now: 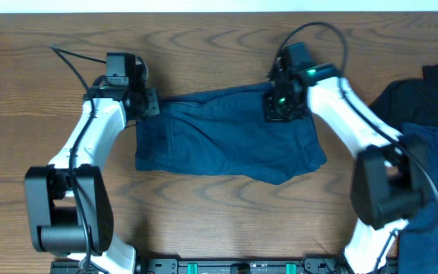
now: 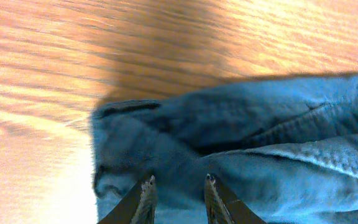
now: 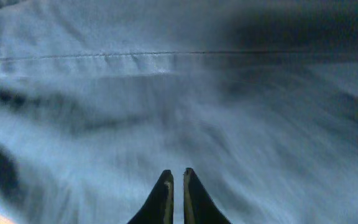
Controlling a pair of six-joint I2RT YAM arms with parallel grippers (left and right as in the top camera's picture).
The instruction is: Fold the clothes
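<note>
The clothes (image 1: pixel 226 141), dark blue denim shorts, lie spread flat across the middle of the wooden table. My left gripper (image 1: pixel 149 103) is at their far left corner. In the left wrist view its fingertips (image 2: pixel 179 180) stand a little apart, with a rumpled fold of denim (image 2: pixel 241 143) below them. My right gripper (image 1: pixel 280 106) is above the far right part of the shorts. The right wrist view shows those fingertips (image 3: pixel 178 172) almost together, held above the cloth (image 3: pixel 166 93) just below a stitched seam.
A black garment (image 1: pixel 432 87) and another blue denim piece (image 1: pixel 436 164) lie at the right edge of the table (image 1: pixel 204 46), beside the right arm. Bare wood runs along the far side and in front of the shorts.
</note>
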